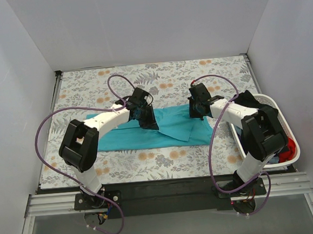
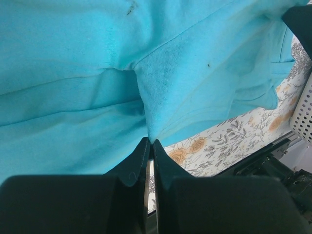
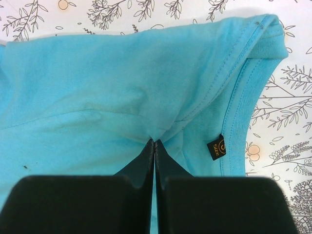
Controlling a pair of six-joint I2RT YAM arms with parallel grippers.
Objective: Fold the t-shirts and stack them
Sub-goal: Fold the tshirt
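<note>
Top external, shirt: teal shirt (image 1: pixel 163 128) lies spread left to right across the middle of the table, with a flap doubled over at its near right.
Shirt's place: on the cloth (image 1: pixel 89 84), between the two arms and left of the basket (image 1: pixel 276 107).
Left gripper (image 1: pixel 146 118): near the shirt's middle. In the left wrist view its jaws are pressed together on a pinched fold of teal fabric, which hangs lifted off the cloth.
Right gripper (image 1: pixel 196 109): at the shirt's far right part. In the right wrist view its jaws are closed tight on a pucker of teal fabric, and creases run out from the pinch.
Collar (image 3: pixel 243 97): ribbed band just right of the right gripper's pinch, curving to the shirt's far corner.
Tag (image 3: pixel 217 147): small, black with yellow print, inside the collar and near the right fingertips.
Cloth: grey leaf pattern with orange blossoms, covering the table and showing on every side of the shirt.
Basket: white plastic, at the table's right edge beside the right arm, with red fabric (image 1: pixel 292 148) in its near end.
</note>
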